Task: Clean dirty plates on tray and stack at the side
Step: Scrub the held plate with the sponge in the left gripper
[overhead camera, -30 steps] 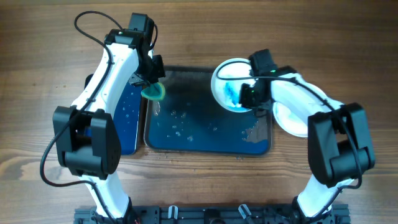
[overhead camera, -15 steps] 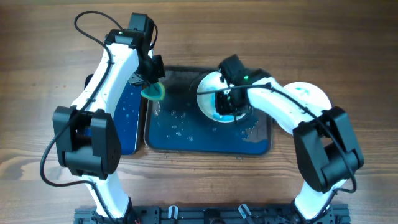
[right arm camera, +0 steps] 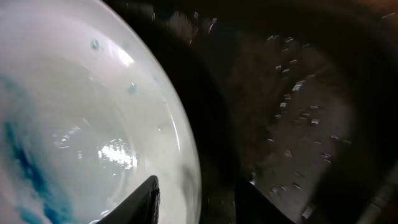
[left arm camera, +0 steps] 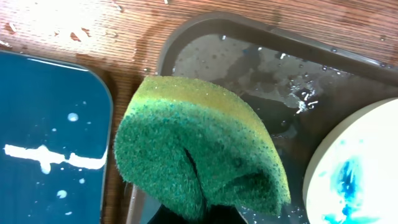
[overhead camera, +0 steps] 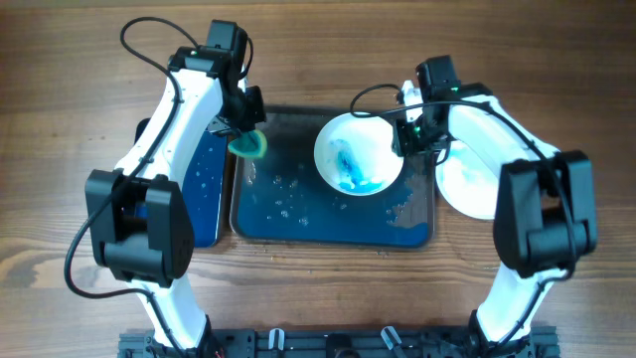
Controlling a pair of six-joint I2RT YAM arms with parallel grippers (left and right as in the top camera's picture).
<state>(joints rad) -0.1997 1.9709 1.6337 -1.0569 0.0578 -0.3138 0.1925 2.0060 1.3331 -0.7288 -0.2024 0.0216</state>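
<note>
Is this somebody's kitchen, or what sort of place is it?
Probably a robotics test bench, not a kitchen: robot arms over a wooden table, a sponge, and a paint-smeared plate on a wet tray.

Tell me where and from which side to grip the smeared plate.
Pinch the plate by its right rim, coming from the right. It lies flat in the tray, so only the upturned rim offers an edge; the right gripper straddles it, while the left gripper holds a sponge on the other side.
</note>
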